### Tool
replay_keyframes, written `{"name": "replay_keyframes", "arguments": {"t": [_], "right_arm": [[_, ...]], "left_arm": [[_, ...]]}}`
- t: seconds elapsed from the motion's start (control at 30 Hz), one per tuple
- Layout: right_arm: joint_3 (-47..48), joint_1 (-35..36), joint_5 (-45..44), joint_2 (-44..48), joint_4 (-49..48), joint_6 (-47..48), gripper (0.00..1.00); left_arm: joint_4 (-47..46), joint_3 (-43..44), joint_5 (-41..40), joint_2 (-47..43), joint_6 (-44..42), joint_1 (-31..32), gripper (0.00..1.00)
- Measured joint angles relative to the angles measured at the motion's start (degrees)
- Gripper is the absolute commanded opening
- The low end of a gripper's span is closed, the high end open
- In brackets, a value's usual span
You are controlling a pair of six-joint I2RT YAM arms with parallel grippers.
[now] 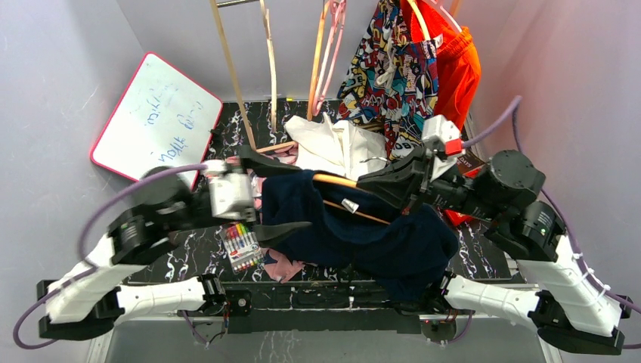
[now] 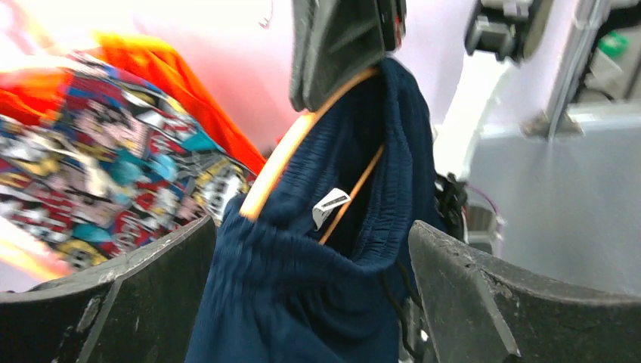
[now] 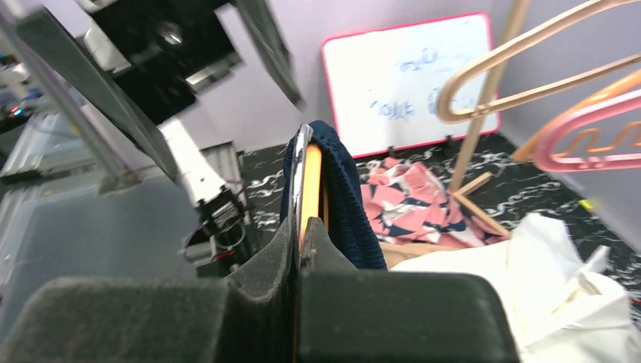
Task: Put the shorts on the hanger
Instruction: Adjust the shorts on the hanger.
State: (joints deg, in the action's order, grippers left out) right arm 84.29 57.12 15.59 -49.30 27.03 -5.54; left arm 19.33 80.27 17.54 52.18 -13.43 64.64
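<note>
The navy shorts point(image 1: 363, 227) hang over the orange-tan hanger point(image 1: 336, 180) above the middle of the table, with their waistband draped over its arm and thin lower bar. My right gripper point(image 1: 378, 185) is shut on the hanger point(image 3: 310, 174) and holds it up, and the shorts point(image 3: 348, 197) lie against its right finger. My left gripper point(image 1: 302, 198) stands wide open at the left end of the shorts. In the left wrist view the shorts point(image 2: 302, 302) hang between its spread fingers point(image 2: 469, 287), below the hanger point(image 2: 280, 162).
A whiteboard point(image 1: 155, 113) leans at the back left. A pack of markers point(image 1: 242, 246) and a pink cloth point(image 1: 283, 266) lie below the left gripper. A white garment point(image 1: 336, 144) lies behind. Comic-print shorts point(image 1: 389, 68), orange shorts point(image 1: 453, 64), pale hangers point(image 1: 268, 53) and a pink hanger point(image 1: 332, 45) hang at the back.
</note>
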Motion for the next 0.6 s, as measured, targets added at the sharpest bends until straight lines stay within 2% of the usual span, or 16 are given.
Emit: {"name": "replay_keyframes", "arguments": {"t": [0.17, 0.23, 0.43, 0.6], "right_arm": [[0.59, -0.02, -3.48, 0.68, -2.03, 0.83, 0.00], [1.95, -0.02, -2.75, -0.52, -2.29, 1.05, 0.00], [6.12, -0.02, 2.45, -5.95, -1.42, 1.33, 0.00], [6.36, -0.02, 5.73, -7.21, 1.25, 1.31, 0.00]], "left_arm": [[-4.39, 0.17, -5.68, -10.21, -0.22, 0.00, 0.98], [-5.33, 1.64, -6.45, -11.13, -0.79, 0.02, 0.98], [-2.32, 8.48, -5.55, -2.40, -4.66, 0.04, 0.98], [4.85, 11.21, -2.23, 6.56, -7.72, 0.04, 0.97]]}}
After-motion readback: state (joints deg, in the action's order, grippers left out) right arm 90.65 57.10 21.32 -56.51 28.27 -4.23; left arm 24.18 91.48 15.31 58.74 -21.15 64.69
